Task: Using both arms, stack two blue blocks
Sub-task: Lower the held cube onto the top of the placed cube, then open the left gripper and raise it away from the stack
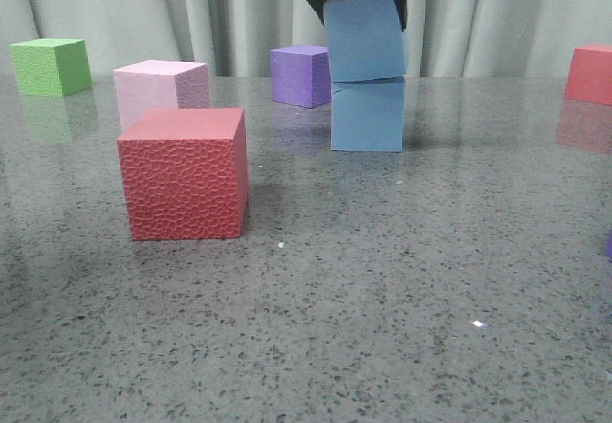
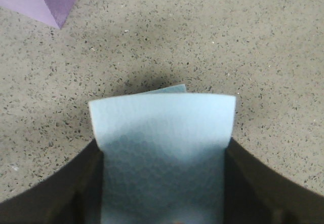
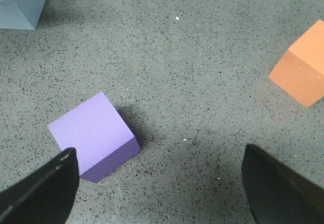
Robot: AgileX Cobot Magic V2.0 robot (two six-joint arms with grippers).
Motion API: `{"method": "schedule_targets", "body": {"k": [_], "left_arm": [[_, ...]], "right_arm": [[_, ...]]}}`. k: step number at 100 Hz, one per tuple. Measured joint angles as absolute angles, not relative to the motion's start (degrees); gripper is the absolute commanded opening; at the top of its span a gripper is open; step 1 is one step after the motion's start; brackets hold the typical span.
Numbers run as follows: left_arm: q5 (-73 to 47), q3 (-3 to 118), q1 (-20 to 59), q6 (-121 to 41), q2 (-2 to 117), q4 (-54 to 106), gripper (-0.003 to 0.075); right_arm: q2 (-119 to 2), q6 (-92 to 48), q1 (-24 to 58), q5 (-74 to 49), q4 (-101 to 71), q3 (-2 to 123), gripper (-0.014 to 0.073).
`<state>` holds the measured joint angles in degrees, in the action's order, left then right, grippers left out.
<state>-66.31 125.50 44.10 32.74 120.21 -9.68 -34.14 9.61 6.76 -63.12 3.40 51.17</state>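
- The left gripper has its fingers clamped on the upper blue block, one black finger pressed against each side face, as the left wrist view shows.
- In the front view, that held block sits on the lower blue block, tilted a little, its top leaning toward 11 o'clock; their faces appear to meet along a thin seam.
- In the left wrist view a sliver of the lower block peeks out past the far edge of the held one, so the two are not quite square to each other.
- The stack stands on the counter toward the far middle, with a purple cube just beside it at 10 o'clock.
- The right gripper hangs with its fingers wide apart and holding nothing, above bare counter near a second purple cube; an orange cube lies well apart at about 2 o'clock in that view.
- A red cube, a pink cube and a green cube sit on the counter's left side, well away from the stack.
- Judgement: this is the placing step, nearly finished; the upper block looks seated but not yet let go.
- The next move likely calls for settling the tilt flat, then parting the fingers evenly and lifting straight up, since light foam could be dragged or tipped off by a finger that sticks.
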Motion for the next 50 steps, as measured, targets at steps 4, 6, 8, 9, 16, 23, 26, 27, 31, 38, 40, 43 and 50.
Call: {"method": "schedule_targets", "body": {"k": [4, 6, 8, 9, 16, 23, 26, 27, 31, 38, 40, 43, 50], "left_arm": [[-66.31, 125.50, 44.10, 32.74, 120.21, -9.68, 0.0066], [-66.31, 125.50, 44.10, 32.74, 120.21, -9.68, 0.0066], [-66.31, 125.50, 44.10, 32.74, 120.21, -9.68, 0.0066], [-66.31, 125.50, 44.10, 32.74, 120.21, -9.68, 0.0066], [-66.31, 125.50, 44.10, 32.67, 120.21, -9.68, 0.0073], [-66.31, 125.50, 44.10, 32.67, 120.21, -9.68, 0.0107], [-66.31, 125.50, 44.10, 32.67, 120.21, -9.68, 0.0128], [-66.31, 125.50, 44.10, 32.67, 120.21, -9.68, 0.0141], [-66.31, 125.50, 44.10, 32.67, 120.21, -9.68, 0.0180], [-66.31, 125.50, 44.10, 32.52, 120.21, -9.68, 0.0263], [-66.31, 125.50, 44.10, 32.36, 120.21, -9.68, 0.0281], [-66.31, 125.50, 44.10, 32.10, 120.21, -9.68, 0.0328], [-66.31, 125.50, 44.10, 31.59, 120.21, -9.68, 0.0421]], "right_arm": [[-34.14, 9.61, 6.76, -63.12, 3.40, 51.17, 0.0645], [-34.14, 9.61, 6.76, -63.12, 3.40, 51.17, 0.0645], [-34.14, 9.61, 6.76, -63.12, 3.40, 51.17, 0.0645], [-34.14, 9.61, 6.76, -63.12, 3.40, 51.17, 0.0645], [-34.14, 9.61, 6.76, -63.12, 3.40, 51.17, 0.0645], [-34.14, 9.61, 6.76, -63.12, 3.40, 51.17, 0.0645], [-34.14, 9.61, 6.76, -63.12, 3.40, 51.17, 0.0645], [-34.14, 9.61, 6.76, -63.12, 3.40, 51.17, 0.0645], [-34.14, 9.61, 6.76, -63.12, 3.40, 51.17, 0.0645], [-34.14, 9.61, 6.76, -63.22, 3.40, 51.17, 0.0645], [-34.14, 9.61, 6.76, -63.22, 3.40, 51.17, 0.0645], [-34.14, 9.61, 6.76, -63.22, 3.40, 51.17, 0.0645], [-34.14, 9.61, 6.76, -63.22, 3.40, 51.17, 0.0645]]}}
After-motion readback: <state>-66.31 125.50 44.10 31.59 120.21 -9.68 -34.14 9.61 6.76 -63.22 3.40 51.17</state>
